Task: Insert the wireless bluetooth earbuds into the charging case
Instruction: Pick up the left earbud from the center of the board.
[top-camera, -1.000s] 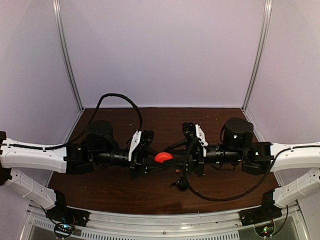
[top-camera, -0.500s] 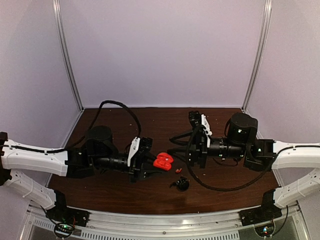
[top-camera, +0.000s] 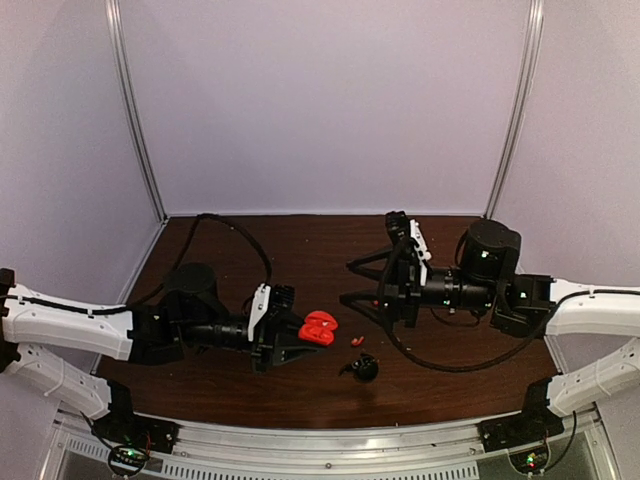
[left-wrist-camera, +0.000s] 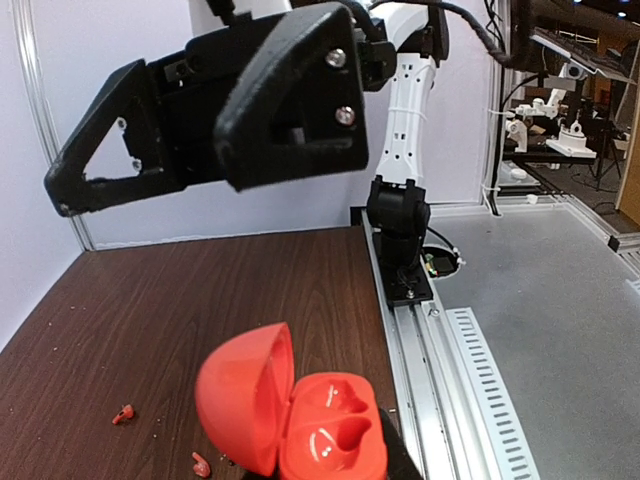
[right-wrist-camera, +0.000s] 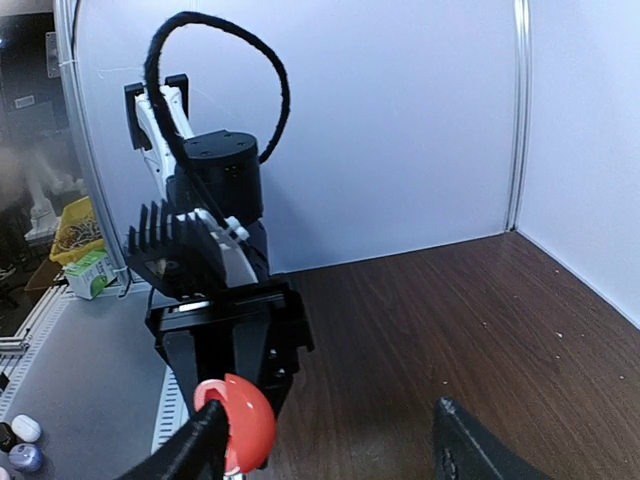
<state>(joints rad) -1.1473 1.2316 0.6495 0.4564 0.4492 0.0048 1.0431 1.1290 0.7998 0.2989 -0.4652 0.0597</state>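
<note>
The 2 earbuds (left-wrist-camera: 122, 413) were tiny red-orange beans lying loose on the table (left-wrist-camera: 200, 300). They sat just ahead of the left gripper (top-camera: 298, 336) and off to 1 side, apart from each other and outside the red case (left-wrist-camera: 330, 440). They were too small to tell which way either pointed.

The left gripper was clamped on the red case, which stood open like a clam. Its rounded lid tipped up on the side toward the earbuds, and its base lay level with 2 bare wells facing up.

The right gripper (right-wrist-camera: 330, 455) faced the left one from beyond the case, fingers spread wide with nothing between them.

The left wrist view showed the wells and both earbuds. The top view showed 1 of the earbuds (top-camera: 356, 341) clearly, plus a black case (top-camera: 362, 370) on the table near it. The right wrist view caught the lid's rounded back and part of the base.
</note>
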